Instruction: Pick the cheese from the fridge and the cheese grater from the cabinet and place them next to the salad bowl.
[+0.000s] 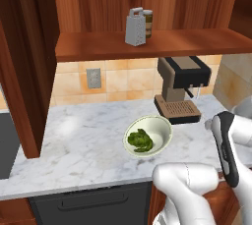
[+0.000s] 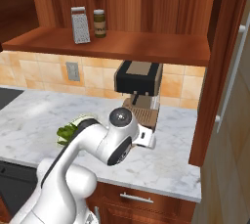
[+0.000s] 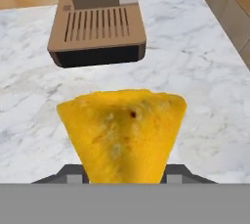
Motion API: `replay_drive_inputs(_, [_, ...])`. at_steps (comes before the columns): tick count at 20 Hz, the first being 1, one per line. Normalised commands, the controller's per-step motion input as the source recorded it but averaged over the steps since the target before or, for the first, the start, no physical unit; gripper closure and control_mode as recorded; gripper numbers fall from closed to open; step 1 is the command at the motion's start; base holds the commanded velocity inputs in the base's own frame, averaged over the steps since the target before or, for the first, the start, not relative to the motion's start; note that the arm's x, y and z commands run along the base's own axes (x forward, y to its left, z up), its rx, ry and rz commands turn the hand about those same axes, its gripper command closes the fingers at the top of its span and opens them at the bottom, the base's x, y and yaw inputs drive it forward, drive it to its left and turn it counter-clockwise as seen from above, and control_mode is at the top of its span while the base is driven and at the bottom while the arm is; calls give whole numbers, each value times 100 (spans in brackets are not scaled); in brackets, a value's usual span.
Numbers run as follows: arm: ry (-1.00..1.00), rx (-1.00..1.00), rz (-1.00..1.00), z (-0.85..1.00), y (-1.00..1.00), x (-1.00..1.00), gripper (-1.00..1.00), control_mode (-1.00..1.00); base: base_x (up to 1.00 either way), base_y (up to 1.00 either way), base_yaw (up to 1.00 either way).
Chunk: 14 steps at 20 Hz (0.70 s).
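Note:
The cheese [image 3: 122, 130], a yellow-orange wedge, is held by its narrow end between my gripper's [image 3: 122, 178] fingertips [image 3: 73, 178] just above the marble counter [image 3: 205, 71]. The jaws press against its sides, so the gripper is closed on it. The salad bowl [image 1: 165, 126], pale cream-green with dark leaves, sits on the counter left of my arm; my arm partly hides the bowl [image 2: 73, 122] in the right base view. The grey cheese grater [image 1: 135, 28] [image 2: 80, 25] stands upright on the shelf of the reddish-brown cabinet [image 1: 172, 44]. The fridge is out of view.
A dark labelled jar [image 1: 147, 22] [image 2: 99, 23] stands beside the grater. A brown coffee machine [image 1: 179, 89] [image 2: 139, 83] stands behind the bowl, and its drip tray [image 3: 97, 27] lies just ahead of the cheese. A dark stove bounds the counter's left.

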Motion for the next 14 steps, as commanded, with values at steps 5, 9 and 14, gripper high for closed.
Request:
replay_drive_inputs(5, [0, -8, 0, -57, -2, 31, 100, -100, 0, 0, 0])
replay_drive_inputs(9, [0, -2, 5, -40, 10, 39, 100, -100, 0, 0, 0])
replay_drive_inputs(14, [0, 0, 10, -28, 5, 48, 100, -100, 0, 0, 0])
